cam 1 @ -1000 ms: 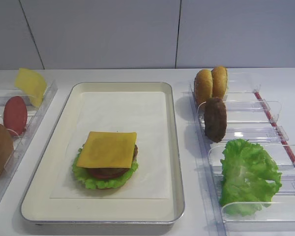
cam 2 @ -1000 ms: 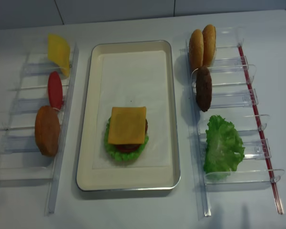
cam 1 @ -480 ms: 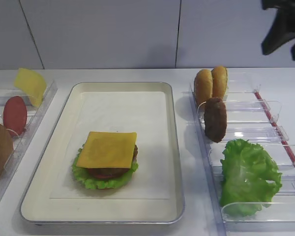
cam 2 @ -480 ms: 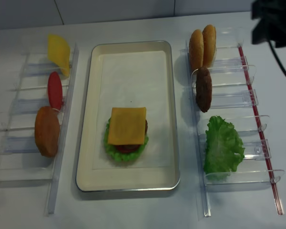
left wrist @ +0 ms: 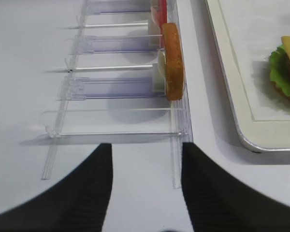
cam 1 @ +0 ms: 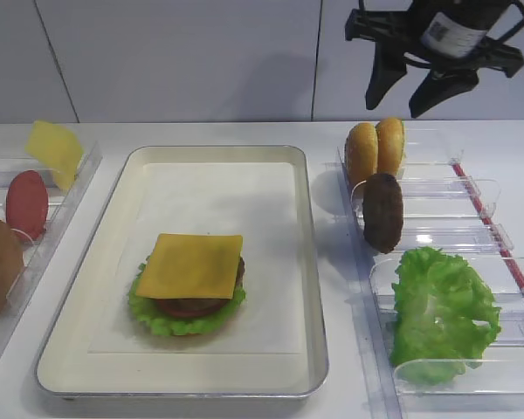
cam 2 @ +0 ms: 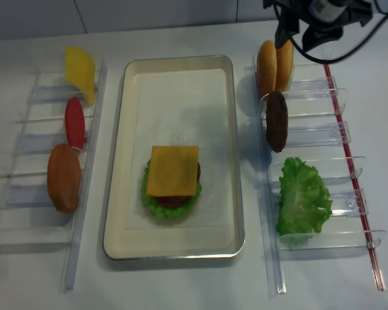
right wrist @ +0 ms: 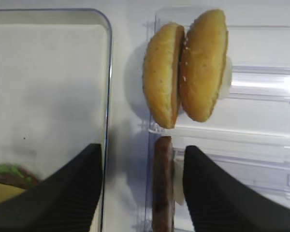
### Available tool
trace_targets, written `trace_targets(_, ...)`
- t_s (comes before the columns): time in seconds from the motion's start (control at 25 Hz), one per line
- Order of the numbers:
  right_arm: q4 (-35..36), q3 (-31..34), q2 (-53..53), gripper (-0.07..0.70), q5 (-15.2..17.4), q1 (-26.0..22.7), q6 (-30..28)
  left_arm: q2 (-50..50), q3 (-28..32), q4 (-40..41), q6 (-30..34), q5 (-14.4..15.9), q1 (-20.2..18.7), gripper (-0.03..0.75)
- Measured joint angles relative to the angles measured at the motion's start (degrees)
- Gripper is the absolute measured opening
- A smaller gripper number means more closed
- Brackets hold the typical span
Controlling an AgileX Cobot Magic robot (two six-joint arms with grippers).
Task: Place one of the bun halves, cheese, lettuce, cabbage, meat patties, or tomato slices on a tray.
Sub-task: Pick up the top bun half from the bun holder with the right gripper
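Observation:
Two sesame bun halves (cam 1: 375, 150) stand on edge side by side in the right clear rack (cam 2: 310, 87). My right gripper (cam 1: 397, 102) hangs open above them and holds nothing. In the right wrist view the buns (right wrist: 183, 72) lie ahead of the open fingers (right wrist: 72, 193), and a dark patty (right wrist: 162, 183) stands on edge between the fingers, apart from both. The cream tray (cam 1: 310, 262) carries a stack of lettuce (cam 1: 170, 321), tomato and patty, with a cheese slice (cam 1: 192, 264) on top. My left gripper (left wrist: 146, 159) is open over bare table, near the left rack.
The right rack also holds a patty (cam 1: 382, 212) and a lettuce leaf (cam 1: 441, 310). The left rack (cam 2: 45, 155) holds a cheese slice (cam 2: 79, 70), a tomato slice (cam 2: 74, 121) and an orange-brown patty (cam 2: 64, 177). The tray's rim lies close to both racks.
My right arm has come into view from the upper right and moved left until it is over the two buns. Nothing on the table has moved.

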Motion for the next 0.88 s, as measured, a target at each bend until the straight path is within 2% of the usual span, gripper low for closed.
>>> trace_targets(0.48,-1.3,-9.7,10.6,0.404,0.3,1.5,0.8,0.0,0.0,0.0,0.1,0.0,0.0,0.336)
trace_targets(0.88,-2.4,-10.6,13.9,0.404,0.5,1.6,1.1,0.0,0.0,0.0,0.1,0.0,0.0,0.336)
